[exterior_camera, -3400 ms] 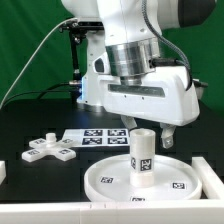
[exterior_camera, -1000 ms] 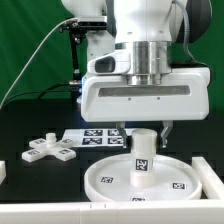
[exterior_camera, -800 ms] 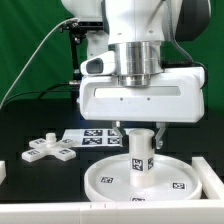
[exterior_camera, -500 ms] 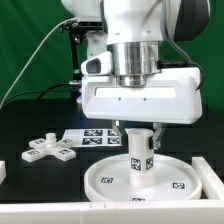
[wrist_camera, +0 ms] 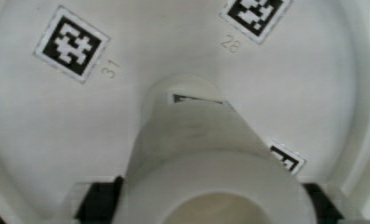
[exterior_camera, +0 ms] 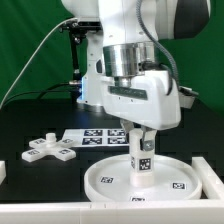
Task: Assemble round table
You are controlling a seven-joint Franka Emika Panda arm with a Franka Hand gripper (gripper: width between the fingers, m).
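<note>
The large round rimmed disc (exterior_camera: 172,178) lies flat near the table's front. The short thick cylinder (exterior_camera: 141,158) stands upright on its central hub. My gripper (exterior_camera: 140,134) comes straight down over the cylinder and is shut on its upper part. The hand is turned at an angle to the exterior camera. In the wrist view the cylinder (wrist_camera: 200,140) fills the middle, with the dark pads (wrist_camera: 104,197) pressed against both of its sides and the tagged disc (wrist_camera: 111,110) beneath. The small cross-shaped piece (exterior_camera: 45,150) lies loose at the exterior view's left.
The marker board (exterior_camera: 98,137) lies behind the disc. White bars sit at the left edge (exterior_camera: 3,171), the right edge (exterior_camera: 212,176) and along the front (exterior_camera: 100,213). A green backdrop and a cable are behind the arm.
My hand has turned about its vertical axis, from broadside to angled, and the cylinder has turned with it on the hub. The disc and the cross piece have not moved.
</note>
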